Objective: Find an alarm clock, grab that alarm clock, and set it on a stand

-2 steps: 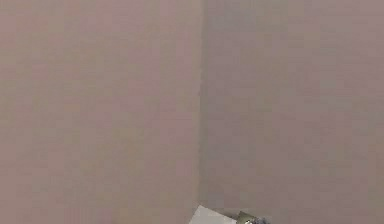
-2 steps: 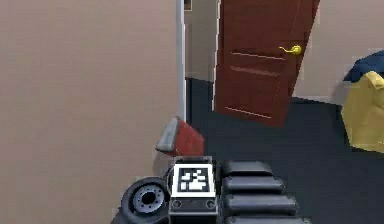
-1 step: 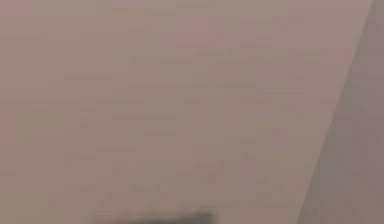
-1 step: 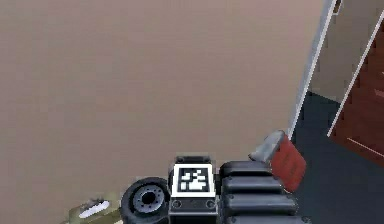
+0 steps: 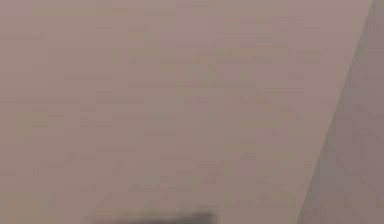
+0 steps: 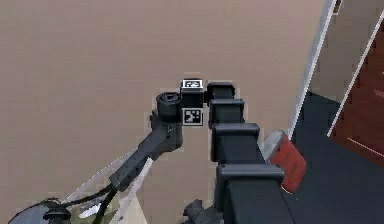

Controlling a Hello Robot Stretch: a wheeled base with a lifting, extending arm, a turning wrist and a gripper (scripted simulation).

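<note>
My arm (image 6: pixel 240 150) rises as a dark segmented bar in the arm side view, with two white marker squares (image 6: pixel 192 100) at its far end. Left of them the gripper (image 6: pixel 128 176) has a dark body that slopes down toward the lower left, close against a plain beige wall (image 6: pixel 110 60). Pale and dark shapes (image 6: pixel 60 208) lie at the bottom left corner behind its far end. I cannot tell whether the gripper holds anything. No shape here reads as an alarm clock or a stand.
A pinkish-brown wall (image 5: pixel 150 100) stands close ahead in the forward view, meeting another wall face (image 5: pixel 350 160) at the right. In the arm side view a red object (image 6: pixel 292 165) sits beside the arm, with dark floor (image 6: pixel 330 150) and a reddish-brown door (image 6: pixel 362 90) at the right.
</note>
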